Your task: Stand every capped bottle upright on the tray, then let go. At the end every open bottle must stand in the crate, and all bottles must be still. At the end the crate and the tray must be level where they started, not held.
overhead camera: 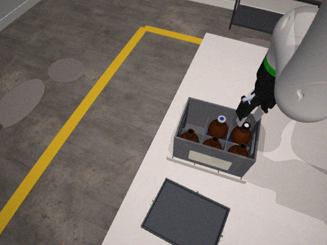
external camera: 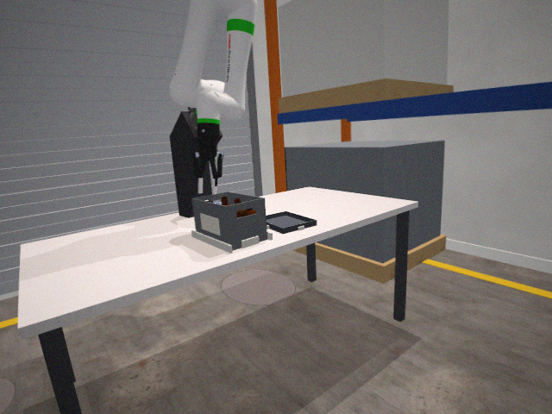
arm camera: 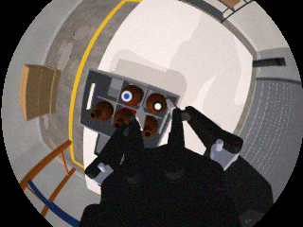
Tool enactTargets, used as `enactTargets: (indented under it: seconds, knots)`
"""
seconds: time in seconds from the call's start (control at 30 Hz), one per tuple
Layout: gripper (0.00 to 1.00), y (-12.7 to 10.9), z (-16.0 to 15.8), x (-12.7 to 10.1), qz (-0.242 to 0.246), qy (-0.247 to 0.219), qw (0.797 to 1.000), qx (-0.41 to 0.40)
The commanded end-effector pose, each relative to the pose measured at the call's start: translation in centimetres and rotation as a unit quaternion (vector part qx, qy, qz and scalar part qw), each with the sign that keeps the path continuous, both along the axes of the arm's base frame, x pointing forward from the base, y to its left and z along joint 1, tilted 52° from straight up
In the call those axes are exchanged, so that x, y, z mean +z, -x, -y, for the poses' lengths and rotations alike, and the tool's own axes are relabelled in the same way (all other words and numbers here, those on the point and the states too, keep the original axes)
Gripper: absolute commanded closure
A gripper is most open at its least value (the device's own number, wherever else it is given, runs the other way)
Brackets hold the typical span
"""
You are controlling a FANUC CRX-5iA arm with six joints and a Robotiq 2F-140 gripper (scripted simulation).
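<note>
The grey crate (overhead camera: 182,149) (external camera: 252,231) stands level on the table. In it a brown bottle with a blue-centred white cap (overhead camera: 218,129) (arm camera: 133,94) stands in the back middle compartment, and a brown bottle with a white-topped dark cap (overhead camera: 240,136) (arm camera: 153,100) in the back right one. Three open brown bottles (overhead camera: 189,136) (overhead camera: 213,143) (overhead camera: 239,150) stand in the front row. The back left compartment is empty. The dark tray (overhead camera: 186,221) (external camera: 290,221) is level and empty. My gripper (overhead camera: 249,117) (external camera: 208,189) (arm camera: 155,108) is partly open, tilted, fingertips just above the white-topped bottle, holding nothing.
Low light strips (overhead camera: 205,169) (external camera: 211,241) edge the crate's foot, and small stops sit around the tray. The crate's walls rise around the bottles. The table's edge lies close beside crate and tray. A shelf (overhead camera: 254,18) stands beyond the table.
</note>
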State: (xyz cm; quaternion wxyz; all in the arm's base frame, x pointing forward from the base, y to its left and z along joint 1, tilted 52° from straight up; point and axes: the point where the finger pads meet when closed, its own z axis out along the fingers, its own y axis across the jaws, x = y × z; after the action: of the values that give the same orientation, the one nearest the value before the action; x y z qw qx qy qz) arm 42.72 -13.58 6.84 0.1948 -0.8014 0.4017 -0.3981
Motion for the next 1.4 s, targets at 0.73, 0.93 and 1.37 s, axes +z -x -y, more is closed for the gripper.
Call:
enactTargets:
  seconds: [0.73, 0.93, 1.37]
  knots:
    - [0.62, 0.20, 0.59, -0.24, -0.004, 0.059, 0.997, 0.051]
    - [0.62, 0.24, 0.64, -0.20, -0.002, 0.042, 0.996, 0.075]
    - [0.62, 0.28, 0.62, -0.17, -0.003, 0.055, 0.997, 0.060]
